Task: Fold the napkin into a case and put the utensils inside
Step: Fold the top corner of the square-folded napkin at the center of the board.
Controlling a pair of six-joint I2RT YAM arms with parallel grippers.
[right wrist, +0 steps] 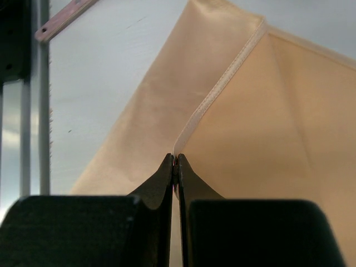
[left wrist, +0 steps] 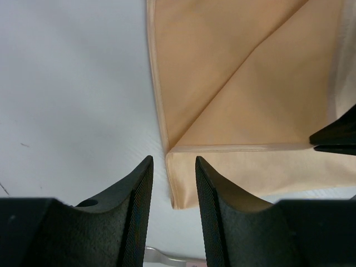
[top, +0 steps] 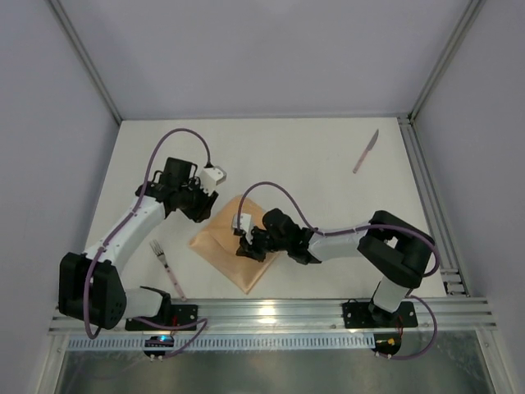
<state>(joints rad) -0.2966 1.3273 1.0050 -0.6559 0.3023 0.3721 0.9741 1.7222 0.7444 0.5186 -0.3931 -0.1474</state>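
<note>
The peach-orange napkin (top: 228,258) lies partly folded on the white table, near the front middle. In the left wrist view the napkin (left wrist: 233,83) shows a diagonal fold, and a folded corner lies between my fingertips. My left gripper (top: 208,215) (left wrist: 173,167) is open at the napkin's left edge and is not gripping it. My right gripper (top: 245,245) (right wrist: 175,162) is shut on a hemmed edge of the napkin (right wrist: 250,139) and lifts that flap slightly. The pale pink fork (top: 166,267) lies left of the napkin. The knife (top: 366,152) lies at the far right.
An aluminium rail (top: 279,312) runs along the table's near edge, and another rail (top: 426,197) runs along the right side. Grey walls enclose the table. A pink handle end (right wrist: 61,19) shows at the top left of the right wrist view.
</note>
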